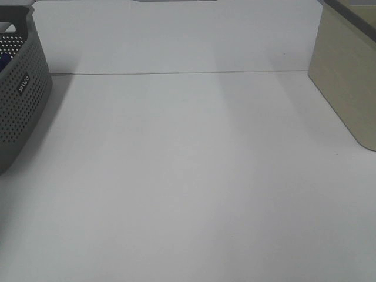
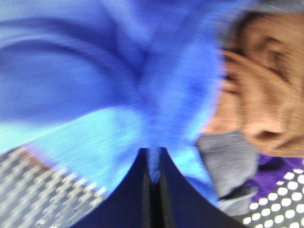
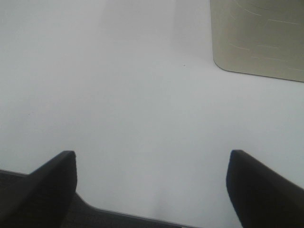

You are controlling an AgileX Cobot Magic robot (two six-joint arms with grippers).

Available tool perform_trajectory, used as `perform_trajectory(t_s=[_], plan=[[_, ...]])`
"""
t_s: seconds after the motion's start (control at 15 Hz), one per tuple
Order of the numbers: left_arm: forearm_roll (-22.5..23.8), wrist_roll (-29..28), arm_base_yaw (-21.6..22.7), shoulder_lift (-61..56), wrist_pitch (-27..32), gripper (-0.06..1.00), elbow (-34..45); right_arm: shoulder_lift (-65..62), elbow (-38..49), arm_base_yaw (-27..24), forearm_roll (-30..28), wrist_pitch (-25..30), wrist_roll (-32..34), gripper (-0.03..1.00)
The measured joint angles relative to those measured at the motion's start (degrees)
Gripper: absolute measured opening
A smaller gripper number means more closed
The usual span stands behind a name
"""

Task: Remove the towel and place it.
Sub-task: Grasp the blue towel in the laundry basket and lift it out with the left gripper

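**Left claw pinching the blue towel inside the basket**

The royal-blue plush microfibre towel (image 2: 118, 95) lies bunched in the grey perforated plastic basket (image 1: 23, 100), which sits at the upper left edge of the high view. The left gripper (image 2: 153, 159) is clamped on a thin fold of it. Just beside the towel lie a rumpled brown cloth (image 2: 266, 95), a grey cloth (image 2: 223, 152) and a purple one (image 2: 280, 166). The right gripper (image 3: 152, 159) hangs spread wide, holding nothing, over the white table (image 1: 188, 176). The narrow pinch may slip on lifting. The plush pile could also drag the neighbouring cloths out, or the towel could catch the rim and tip the basket.
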Motion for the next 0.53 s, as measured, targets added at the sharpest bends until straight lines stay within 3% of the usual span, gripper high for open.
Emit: perform_trajectory(t_s=[0.33, 0.53], plan=[[0.5, -11.0, -2.1, -2.8, 2.0, 0.00, -14.4, 0.0, 0.0, 0.0, 0.0, 0.0, 0.0, 0.83], [2.1, -11.5, -5.8, -6.5, 2.1, 0.00, -18.9, 0.0, 0.0, 0.0, 0.1, 0.0, 0.0, 0.83]])
